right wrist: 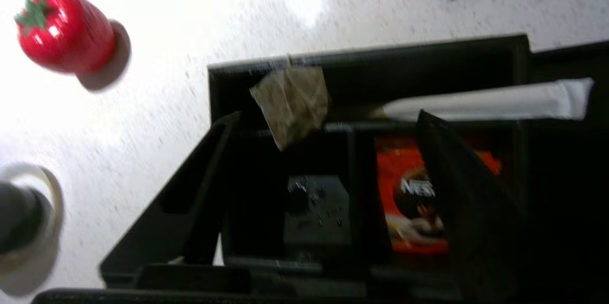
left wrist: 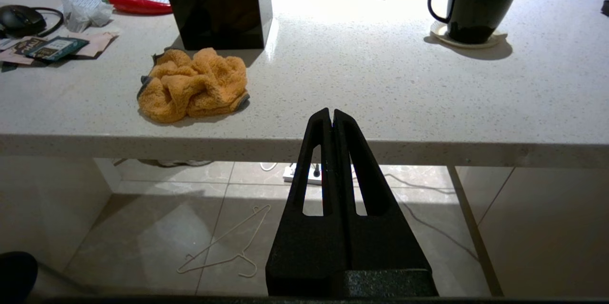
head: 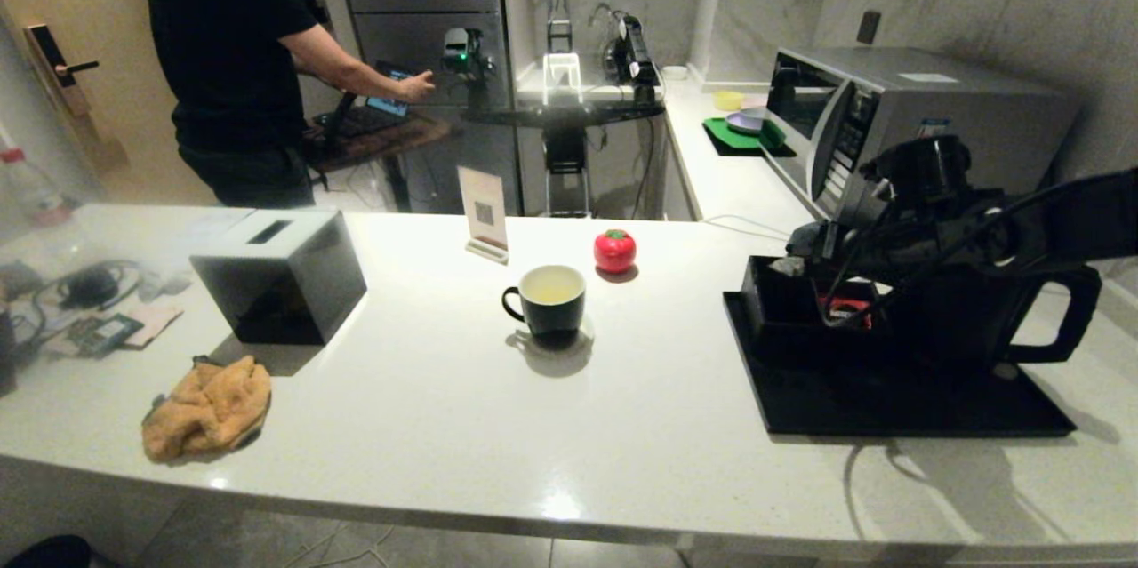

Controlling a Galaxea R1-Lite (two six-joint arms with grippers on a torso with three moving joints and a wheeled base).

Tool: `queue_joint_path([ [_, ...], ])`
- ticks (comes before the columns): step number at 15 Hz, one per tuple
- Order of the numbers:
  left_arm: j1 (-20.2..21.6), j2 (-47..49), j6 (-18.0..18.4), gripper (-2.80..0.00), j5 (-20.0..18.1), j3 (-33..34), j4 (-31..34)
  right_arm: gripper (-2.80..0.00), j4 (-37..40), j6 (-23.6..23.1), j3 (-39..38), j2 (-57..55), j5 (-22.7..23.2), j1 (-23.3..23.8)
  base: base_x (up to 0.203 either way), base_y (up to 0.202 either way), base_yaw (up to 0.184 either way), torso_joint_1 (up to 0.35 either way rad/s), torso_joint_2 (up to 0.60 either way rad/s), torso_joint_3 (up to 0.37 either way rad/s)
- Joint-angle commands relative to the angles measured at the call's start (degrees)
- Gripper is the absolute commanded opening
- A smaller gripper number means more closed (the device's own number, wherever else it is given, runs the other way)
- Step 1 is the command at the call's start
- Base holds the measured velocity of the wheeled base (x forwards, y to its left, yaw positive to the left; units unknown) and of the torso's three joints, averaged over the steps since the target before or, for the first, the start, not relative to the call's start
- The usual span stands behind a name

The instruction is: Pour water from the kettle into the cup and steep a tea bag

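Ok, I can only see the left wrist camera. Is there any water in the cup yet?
Observer: Yes. The head view shows pale yellowish water inside the cup.
Operator: Where's the other arm?
Observer: The right gripper hangs over the black compartment box, with its fingers open.
Operator: Is there a tea bag?
Observer: Yes. A tea bag leans at the box's rim, ahead of the open fingers, and nothing is pinching it.

My right arm hides most of the kettle; the cup looks blurred, edge-cropped.
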State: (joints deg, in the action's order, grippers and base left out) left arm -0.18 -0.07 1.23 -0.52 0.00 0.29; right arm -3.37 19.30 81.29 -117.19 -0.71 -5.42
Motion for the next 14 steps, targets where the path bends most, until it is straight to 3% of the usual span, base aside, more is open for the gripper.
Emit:
queue_joint_path([
  [1, 0.0, 0.1, 0.0, -2.80, 0.0, 0.0, 0.1, 0.00, -1.6, 1.3, 0.0, -1.2, 0.0, -0.1, 0.000, 0.000, 0.000, 0.000, 0.00, 0.000],
  [5, 0.0, 0.1, 0.0, -2.80, 0.0, 0.0, 0.1, 0.00, -2.0, 1.8, 0.7, -2.5, 0.2, -0.2, 0.000, 0.000, 0.000, 0.000, 0.00, 0.000],
  [9, -0.1, 0.1, 0.0, -2.80, 0.0, 0.0, 0.0, 0.00, -2.0, 6.6, 4.4, -4.2, 0.2, -0.5, 0.000, 0.000, 0.000, 0.000, 0.00, 0.000],
  [14, -0.1, 0.1, 0.0, -2.80, 0.0, 0.0, 0.0, 0.00, -2.2, 6.6, 4.5, -5.3, 0.2, -1.1, 0.000, 0.000, 0.000, 0.000, 0.00, 0.000],
])
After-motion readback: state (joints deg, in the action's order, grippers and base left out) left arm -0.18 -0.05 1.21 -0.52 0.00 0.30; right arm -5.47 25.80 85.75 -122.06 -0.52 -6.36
